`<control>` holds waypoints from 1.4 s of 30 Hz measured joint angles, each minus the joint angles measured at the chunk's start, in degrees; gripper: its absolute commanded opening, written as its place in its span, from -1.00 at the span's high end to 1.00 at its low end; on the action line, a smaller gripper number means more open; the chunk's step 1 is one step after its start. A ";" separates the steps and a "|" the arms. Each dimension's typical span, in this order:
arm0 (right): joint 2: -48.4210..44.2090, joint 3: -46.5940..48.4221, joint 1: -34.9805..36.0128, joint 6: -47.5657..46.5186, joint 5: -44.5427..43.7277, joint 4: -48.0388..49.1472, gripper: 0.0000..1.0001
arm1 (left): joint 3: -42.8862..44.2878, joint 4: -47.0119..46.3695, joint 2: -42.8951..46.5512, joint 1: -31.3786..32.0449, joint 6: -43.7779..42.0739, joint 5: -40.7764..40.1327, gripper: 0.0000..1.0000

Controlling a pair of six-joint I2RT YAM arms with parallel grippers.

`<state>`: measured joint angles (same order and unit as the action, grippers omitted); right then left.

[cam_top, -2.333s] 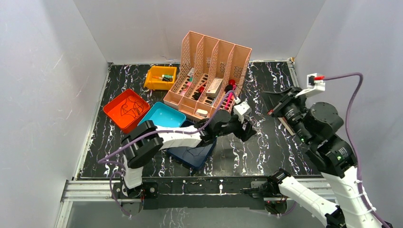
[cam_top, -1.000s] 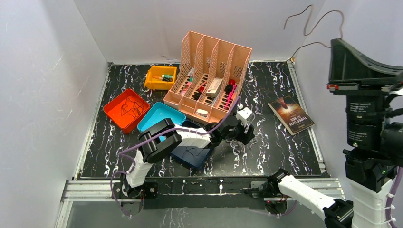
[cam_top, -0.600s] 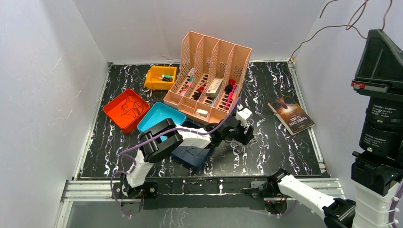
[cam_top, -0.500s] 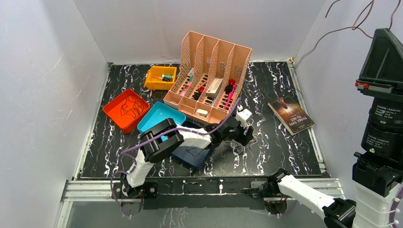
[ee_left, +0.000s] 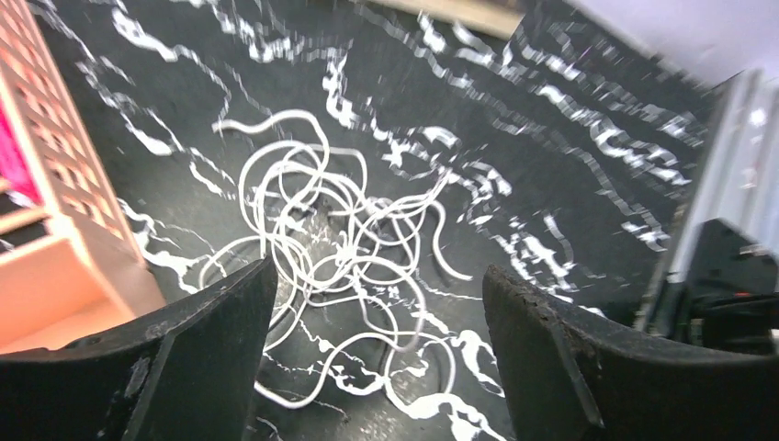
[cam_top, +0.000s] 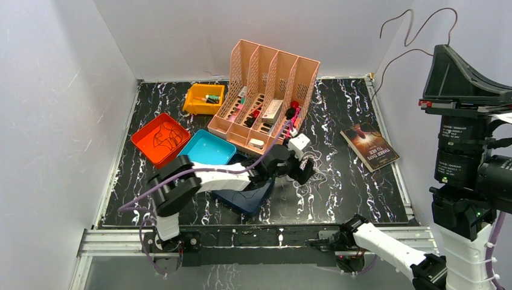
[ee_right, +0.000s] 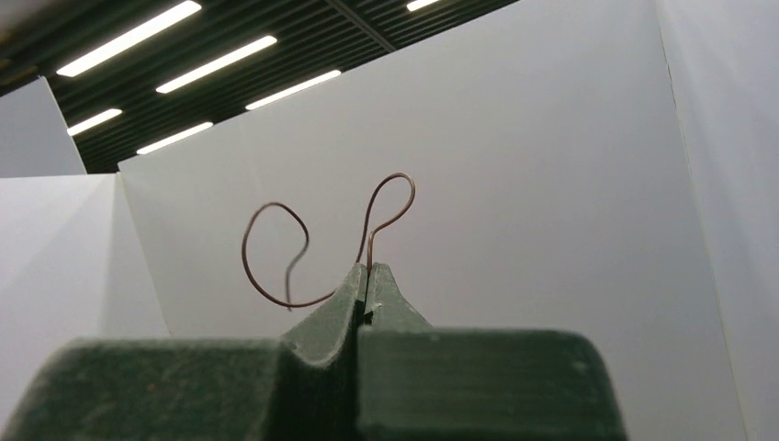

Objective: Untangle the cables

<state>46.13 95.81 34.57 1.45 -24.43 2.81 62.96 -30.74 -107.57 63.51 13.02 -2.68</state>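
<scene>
A tangle of thin white cables (ee_left: 335, 230) lies on the black marbled table, just right of the pink organiser (cam_top: 265, 96). My left gripper (ee_left: 377, 280) hovers low over it, open, its dark fingers (ee_left: 184, 367) on either side of the tangle's near edge with nothing held. From the top view the left gripper (cam_top: 304, 171) sits beside the white cables (cam_top: 316, 164). My right gripper (ee_right: 368, 271) is raised high at the right, pointing up, shut on a curly brown cable (ee_right: 276, 296). That brown cable (cam_top: 416, 27) curls against the back wall above the right gripper (cam_top: 436, 49).
An orange tray (cam_top: 140, 144) holding dark cables (cam_top: 162, 138) and a cyan tray (cam_top: 208, 149) sit behind the left arm, a navy tray (cam_top: 247, 196) beneath it. A yellow bin (cam_top: 204, 99) stands behind them. A book (cam_top: 369, 147) lies at the right edge.
The right gripper rose from the table with the brown cable and has moved to the right. The left gripper opened wider and drew back slightly to the left.
</scene>
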 measured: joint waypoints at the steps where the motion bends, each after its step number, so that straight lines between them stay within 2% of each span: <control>1: -0.20 -0.48 0.00 0.00 -0.28 -0.26 1.00 | -0.50 -0.04 1.88 0.00 -0.15 0.11 -0.66; 8: -1.64 -2.23 0.00 0.17 -1.20 -2.91 1.00 | -4.94 -0.50 18.45 0.00 -1.86 2.16 -0.74; 14: -3.02 -4.63 0.00 2.91 -1.09 -5.90 1.00 | -8.07 -3.67 24.72 0.00 -5.18 6.69 -0.75; 19: -3.08 -6.16 0.00 5.51 -0.72 -8.33 1.00 | -7.54 -5.40 24.68 0.00 -7.91 10.64 -0.74; 24: -3.06 -7.26 0.00 7.50 0.22 -10.23 1.00 | -3.23 -7.32 22.80 0.00 -9.55 14.84 -0.72; 36: -2.97 -9.14 0.00 11.32 2.40 -10.86 1.00 | 3.67 -13.25 15.80 1.22 -4.85 22.77 -0.67; 37: -2.95 -9.38 0.00 11.72 2.67 -10.88 1.00 | 4.00 -13.46 15.30 1.46 -4.59 23.08 -0.61; 42: -2.60 -9.42 0.00 13.05 3.85 -11.41 1.00 | 6.69 -14.64 11.89 1.99 -3.67 23.17 0.00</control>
<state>43.53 86.39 34.57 14.50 -20.58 -8.60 69.65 -45.39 -95.68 65.49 9.34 20.49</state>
